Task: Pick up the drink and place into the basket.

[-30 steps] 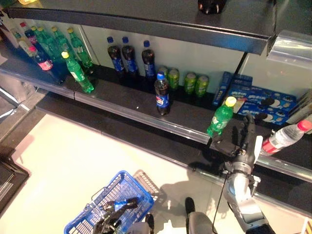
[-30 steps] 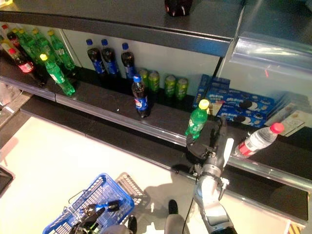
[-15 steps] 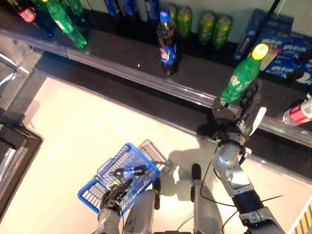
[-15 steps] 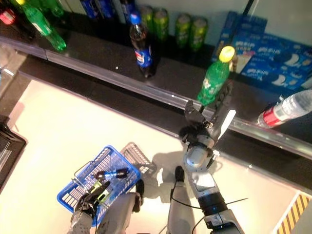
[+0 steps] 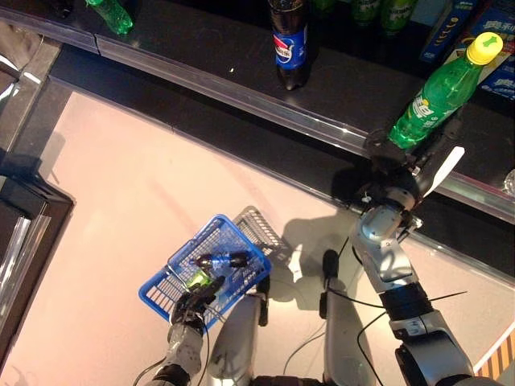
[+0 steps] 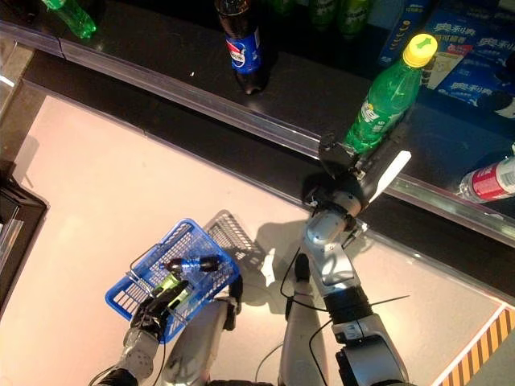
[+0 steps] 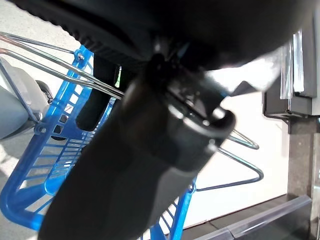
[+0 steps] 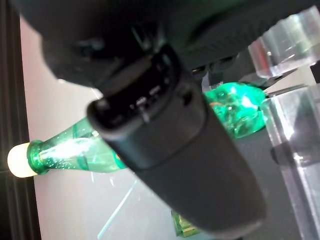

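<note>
A green drink bottle (image 5: 438, 95) with a yellow cap stands just behind the shelf's front rail (image 5: 241, 95). My right hand (image 5: 400, 165) is open round its lower part; the right wrist view shows the green bottle (image 8: 75, 150) past the thumb (image 8: 175, 150). Down on the pale floor side, a blue basket (image 5: 173, 277) hangs from my left hand (image 5: 193, 301), whose fingers curl on its wire handle (image 7: 235, 150). One dark bottle with a blue label (image 5: 221, 260) lies inside the basket.
A cola bottle (image 5: 288, 48) stands on the dark shelf, with another green bottle (image 5: 109, 12) far left. Blue boxes (image 6: 475, 64) and a standing water bottle (image 6: 491, 181) are to the right. A dark cabinet (image 5: 16, 209) stands at the left.
The camera has tipped downwards, so the shelf sits higher in view. My right hand is still open at the green bottle, which still stands at the shelf's front rail. The basket stays held.
</note>
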You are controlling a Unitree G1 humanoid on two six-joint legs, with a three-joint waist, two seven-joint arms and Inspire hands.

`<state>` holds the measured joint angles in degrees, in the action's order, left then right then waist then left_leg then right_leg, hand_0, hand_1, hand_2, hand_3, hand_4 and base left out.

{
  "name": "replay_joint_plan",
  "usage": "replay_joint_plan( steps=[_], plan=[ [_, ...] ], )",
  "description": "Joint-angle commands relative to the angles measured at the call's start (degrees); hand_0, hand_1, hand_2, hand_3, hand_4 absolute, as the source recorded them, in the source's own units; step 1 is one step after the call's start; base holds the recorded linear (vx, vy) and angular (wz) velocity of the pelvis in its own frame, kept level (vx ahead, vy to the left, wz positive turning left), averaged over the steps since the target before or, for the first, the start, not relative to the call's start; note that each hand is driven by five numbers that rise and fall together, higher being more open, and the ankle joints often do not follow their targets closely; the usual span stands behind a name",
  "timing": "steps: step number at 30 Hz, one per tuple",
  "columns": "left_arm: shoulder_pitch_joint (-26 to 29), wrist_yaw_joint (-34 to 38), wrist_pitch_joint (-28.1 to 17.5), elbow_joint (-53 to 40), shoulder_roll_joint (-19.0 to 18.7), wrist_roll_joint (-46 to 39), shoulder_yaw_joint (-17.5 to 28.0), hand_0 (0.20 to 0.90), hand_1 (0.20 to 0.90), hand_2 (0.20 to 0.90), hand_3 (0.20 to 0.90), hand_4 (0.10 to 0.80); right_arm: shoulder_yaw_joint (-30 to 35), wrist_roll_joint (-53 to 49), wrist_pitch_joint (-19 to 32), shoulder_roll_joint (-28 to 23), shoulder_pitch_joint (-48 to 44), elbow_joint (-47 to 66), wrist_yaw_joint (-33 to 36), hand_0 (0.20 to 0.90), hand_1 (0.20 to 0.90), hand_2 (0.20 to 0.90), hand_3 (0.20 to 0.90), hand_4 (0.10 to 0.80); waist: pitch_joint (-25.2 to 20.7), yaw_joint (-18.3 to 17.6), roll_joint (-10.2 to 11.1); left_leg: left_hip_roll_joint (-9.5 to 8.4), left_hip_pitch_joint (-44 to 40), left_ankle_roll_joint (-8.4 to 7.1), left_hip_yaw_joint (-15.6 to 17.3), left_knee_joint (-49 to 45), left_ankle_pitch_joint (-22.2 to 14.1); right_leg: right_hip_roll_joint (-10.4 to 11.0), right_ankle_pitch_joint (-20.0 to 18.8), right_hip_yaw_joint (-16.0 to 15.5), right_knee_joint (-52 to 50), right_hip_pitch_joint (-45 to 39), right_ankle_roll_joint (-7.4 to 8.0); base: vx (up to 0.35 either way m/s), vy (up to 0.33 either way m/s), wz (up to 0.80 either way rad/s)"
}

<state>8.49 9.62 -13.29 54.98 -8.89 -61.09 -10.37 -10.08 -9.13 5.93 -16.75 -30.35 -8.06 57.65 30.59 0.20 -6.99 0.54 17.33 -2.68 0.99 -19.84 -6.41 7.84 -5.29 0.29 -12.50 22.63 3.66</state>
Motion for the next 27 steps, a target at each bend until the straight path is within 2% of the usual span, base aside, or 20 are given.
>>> replay_joint_plan(
  steps=[1,13,23,24,25,26,27],
  plan=[
    [-5.4,-3.7,-3.3,-7.2,1.8,-0.8,-0.1,0.300,0.300,0.300,0.200,0.100,3.0,3.0,2.6,-3.5,-6.9,6.7,2.1,0.900,0.900,0.900,0.900,0.800,-0.8,0.2,0.0,0.38,3.7,0.51,-2.5,-1.5,9.3,1.7,4.5,-0.8,-3.0,-4.5,-2.80,0.000,0.000,0.00],
    [-4.2,-4.4,-1.7,-6.5,1.0,-1.0,-0.6,0.300,0.300,0.300,0.200,0.100,4.9,0.6,0.3,-7.1,-14.2,2.7,3.6,0.900,0.900,0.900,0.900,0.800,-0.8,1.3,-0.6,-0.48,4.6,0.73,-3.0,-1.9,9.1,2.0,4.7,-1.1,-4.0,-3.3,-3.06,0.012,0.001,0.00],
    [-3.9,-4.9,-1.0,-6.9,0.3,-1.3,-1.4,0.300,0.300,0.300,0.200,0.100,6.3,-3.6,1.1,-10.6,-19.0,-3.9,3.7,0.900,0.900,0.900,0.900,0.800,-0.8,2.2,-1.4,-1.36,5.5,1.17,-3.3,-1.8,8.7,2.5,4.6,-1.4,-4.4,-2.1,-3.03,0.000,0.000,0.00],
    [-3.9,-4.9,-0.9,-6.9,0.2,-1.5,-1.5,0.300,0.300,0.300,0.200,0.100,6.3,-3.7,1.1,-10.8,-19.5,-4.3,3.5,0.785,0.785,0.785,0.765,0.665,-0.8,2.2,-1.5,-1.42,5.6,1.21,-3.3,-1.9,8.7,2.6,4.6,-1.4,-4.5,-1.9,-3.04,0.000,0.000,0.00],
    [-3.7,-5.0,-0.6,-6.8,0.0,-1.7,-1.4,0.300,0.300,0.300,0.200,0.100,6.2,-4.0,1.0,-11.3,-20.4,-5.2,3.3,0.432,0.432,0.432,0.354,0.254,-0.8,2.3,-1.5,-1.48,5.7,1.23,-3.3,-2.0,8.7,2.5,4.7,-1.4,-4.7,-1.7,-3.06,-0.003,0.015,0.05],
    [-3.6,-4.9,-0.5,-6.9,-0.1,-1.7,-1.3,0.300,0.300,0.300,0.200,0.100,6.2,-3.9,0.8,-11.5,-20.8,-5.4,3.3,0.300,0.300,0.300,0.200,0.100,-0.8,2.3,-1.5,-1.53,5.8,1.27,-3.3,-2.0,8.5,2.5,4.8,-1.3,-4.9,-1.6,-3.09,-0.002,0.014,0.04],
    [-3.6,-4.8,-0.5,-6.9,0.0,-1.7,-1.3,0.300,0.300,0.300,0.200,0.100,6.1,-3.9,0.8,-11.5,-20.9,-5.5,3.3,0.300,0.300,0.300,0.200,0.100,-0.8,2.3,-1.5,-1.53,5.8,1.28,-3.3,-2.1,8.5,2.5,4.8,-1.3,-4.9,-1.5,-3.09,0.000,0.000,0.00]
  ],
)
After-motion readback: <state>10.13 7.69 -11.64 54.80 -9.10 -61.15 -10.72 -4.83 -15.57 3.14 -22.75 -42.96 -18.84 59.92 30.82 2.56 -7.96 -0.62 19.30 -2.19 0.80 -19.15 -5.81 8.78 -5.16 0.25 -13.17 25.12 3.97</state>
